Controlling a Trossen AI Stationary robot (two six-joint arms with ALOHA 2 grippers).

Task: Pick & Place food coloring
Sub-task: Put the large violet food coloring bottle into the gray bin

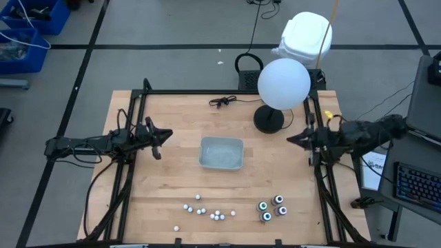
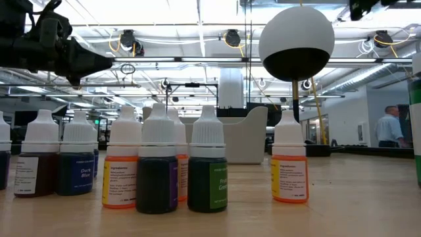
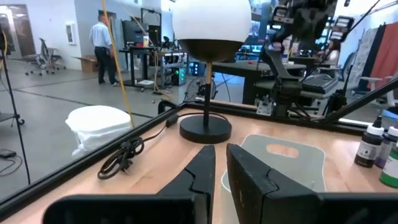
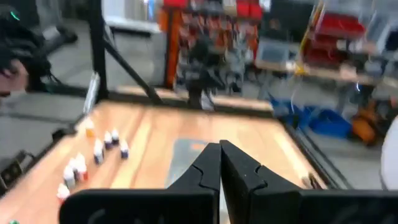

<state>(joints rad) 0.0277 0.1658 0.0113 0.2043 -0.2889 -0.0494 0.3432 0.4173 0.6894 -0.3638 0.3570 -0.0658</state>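
The food coloring stands upright on its bottoms near the table's front edge. Several tiny white-capped bottles [image 1: 207,210] [image 2: 158,164] [image 4: 93,155] are scattered left of a cluster of dark bottles with pale tops [image 1: 272,208] [image 3: 373,146]. The grey tray [image 1: 221,153] [image 3: 286,162] lies at the table's middle. My left gripper [image 1: 167,136] [image 3: 221,152] hovers left of the tray, pointing level toward it, with a narrow gap between its fingers and nothing in it. My right gripper [image 1: 289,140] [image 4: 219,146] hangs shut and empty right of the tray, high above the table.
A lamp with a white globe [image 1: 283,83] stands on a black round base [image 1: 269,119] at the far right, close to my right gripper. A black cord [image 1: 222,102] lies at the far edge. Black frame rails run along both sides. A person [image 2: 388,128] walks in the room behind.
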